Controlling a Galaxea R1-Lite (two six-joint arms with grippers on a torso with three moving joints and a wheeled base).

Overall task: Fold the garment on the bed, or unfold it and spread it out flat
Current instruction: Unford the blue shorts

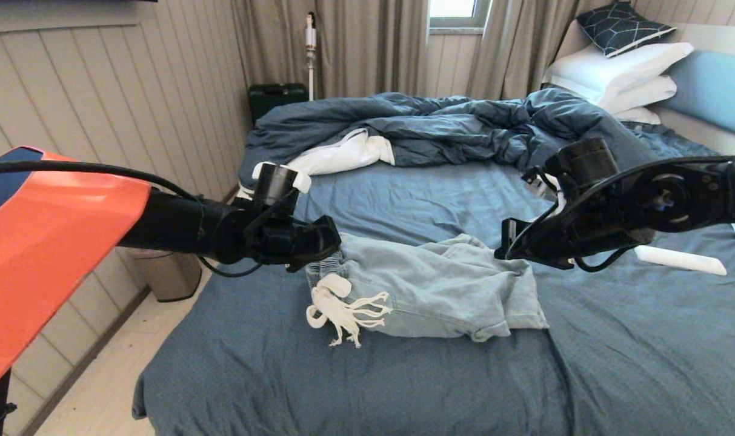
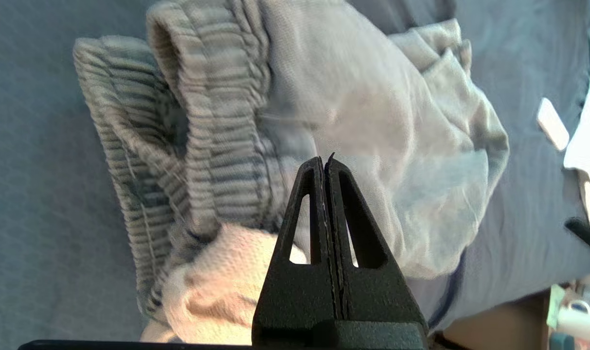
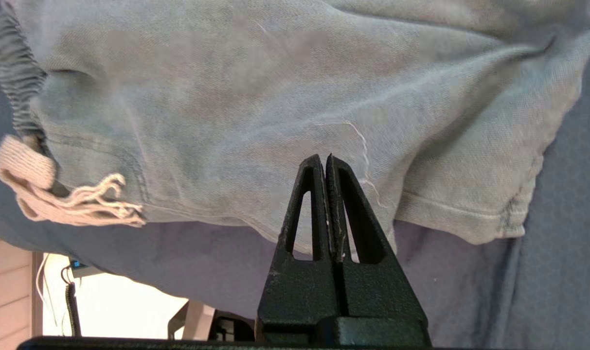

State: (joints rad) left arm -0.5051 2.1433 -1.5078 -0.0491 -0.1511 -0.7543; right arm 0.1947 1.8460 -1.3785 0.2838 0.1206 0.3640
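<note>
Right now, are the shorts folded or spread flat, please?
Folded: the shorts lie doubled on the bed, waistband layers stacked, both leg hems together.

plenty of bare sheet on the bed [image 1: 403,200] btwn the shorts [image 1: 440,284] and rumpled duvet [image 1: 452,127], more open sheet on the near side, white slim object [image 1: 679,259] lying right of shorts, pillows [image 1: 615,72] stacked far right
</note>
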